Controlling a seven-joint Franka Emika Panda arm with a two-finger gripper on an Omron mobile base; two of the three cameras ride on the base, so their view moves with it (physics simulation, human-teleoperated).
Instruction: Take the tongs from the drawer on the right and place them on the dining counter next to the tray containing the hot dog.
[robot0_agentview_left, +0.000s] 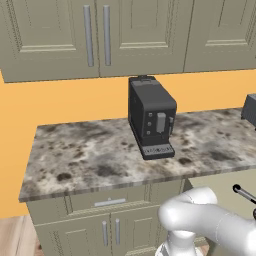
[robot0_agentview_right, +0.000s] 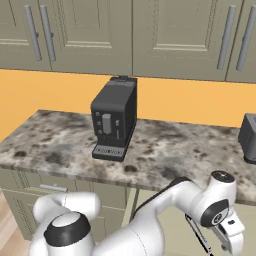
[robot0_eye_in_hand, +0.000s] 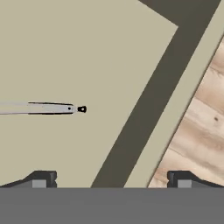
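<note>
- Gripper (robot0_eye_in_hand: 109, 179): jaws spread wide, holding nothing; it looks straight down into the open drawer (robot0_eye_in_hand: 65, 52).
- In the hand view, one fingertip stands over the pale drawer floor and the other over the wood floor, just past the drawer's outer edge.
- Tongs (robot0_eye_in_hand: 43, 108): flat on the drawer floor, apart from the gripper and off to one side of its centre line.
- Tongs axis: in the hand view the long axis runs nearly level across the picture; the black end cap points toward the drawer's dark wall (robot0_eye_in_hand: 148, 105), and the silver arms run out of frame the other way.
- In the left base view the tongs (robot0_agentview_left: 244, 194) lie at the far right, below the counter (robot0_agentview_left: 100, 150).
- Risk: descending from here would likely miss the tongs, since they are not between the fingers.
- Risk: the fingertip just past the drawer edge may strike the wall on the way down.
- Risk: a thin, flat utensil may slip or pivot if pinched near its end.
- The coffee machine (robot0_agentview_left: 151, 117) stands on the counter, well clear.
</note>
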